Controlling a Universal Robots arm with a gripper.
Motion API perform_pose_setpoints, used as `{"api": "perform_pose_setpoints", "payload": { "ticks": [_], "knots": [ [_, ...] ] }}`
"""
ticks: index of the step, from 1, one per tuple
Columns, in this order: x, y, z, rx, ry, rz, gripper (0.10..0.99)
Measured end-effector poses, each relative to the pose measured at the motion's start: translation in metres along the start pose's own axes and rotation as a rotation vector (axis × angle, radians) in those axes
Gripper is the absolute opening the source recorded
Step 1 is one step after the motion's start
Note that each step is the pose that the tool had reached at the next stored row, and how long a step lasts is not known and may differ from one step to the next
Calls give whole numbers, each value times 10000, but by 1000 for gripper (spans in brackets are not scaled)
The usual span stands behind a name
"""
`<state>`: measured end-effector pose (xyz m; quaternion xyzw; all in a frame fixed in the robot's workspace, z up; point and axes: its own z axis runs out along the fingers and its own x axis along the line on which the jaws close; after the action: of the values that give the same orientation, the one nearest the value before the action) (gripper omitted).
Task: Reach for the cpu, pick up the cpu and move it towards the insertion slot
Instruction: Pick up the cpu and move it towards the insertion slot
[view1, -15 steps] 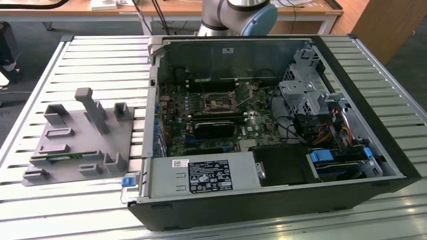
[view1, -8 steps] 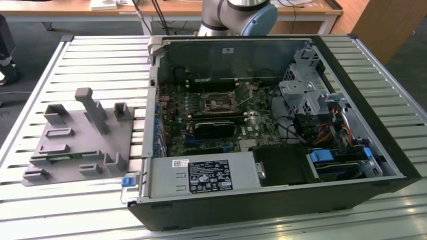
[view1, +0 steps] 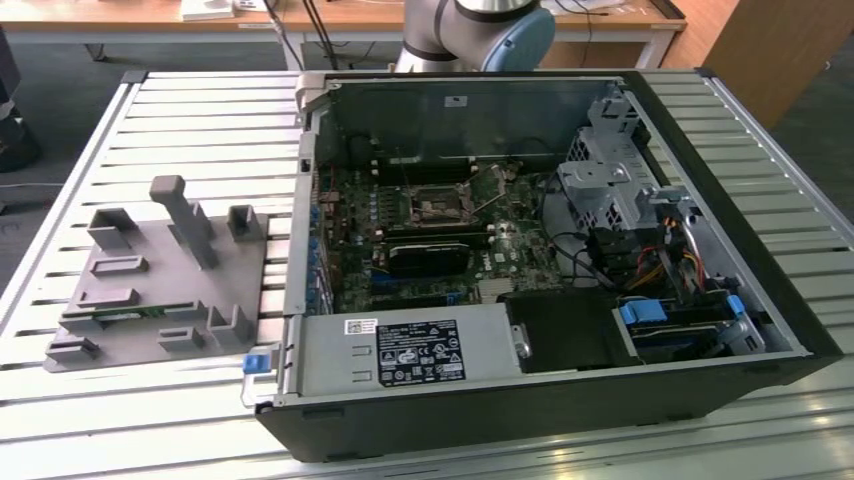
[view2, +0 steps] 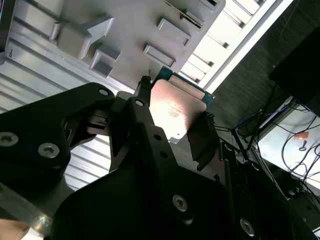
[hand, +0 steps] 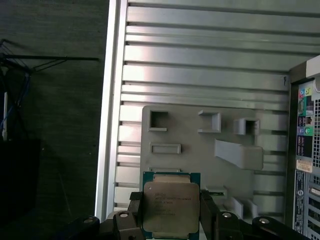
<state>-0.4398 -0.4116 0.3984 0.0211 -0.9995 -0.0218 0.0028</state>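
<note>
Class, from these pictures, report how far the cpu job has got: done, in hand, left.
Done: reach and grasp; the gripper is shut on the cpu, a finger against each side. In hand: the cpu is held clear of the grey fixture plate, outside the computer case. Left: the insertion slot, on the board in the exterior view, holds no chip.

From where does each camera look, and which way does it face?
Exterior view: off the arm, looking down into the open black computer case; the silver-blue arm joint shows.
First wrist view: on the arm, looking past the black gripper onto the grey plastic fixture plate.
Second wrist view: behind the gripper, facing that plate.
Both wrist views share the silvery square cpu, clamped in the gripper.
</note>
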Motion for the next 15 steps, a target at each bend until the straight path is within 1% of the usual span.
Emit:
{"api": "perform_pose_setpoints", "payload": {
  "ticks": [15],
  "knots": [
    [1, 10, -210, 0, 0, 0, 541]
  ]
}}
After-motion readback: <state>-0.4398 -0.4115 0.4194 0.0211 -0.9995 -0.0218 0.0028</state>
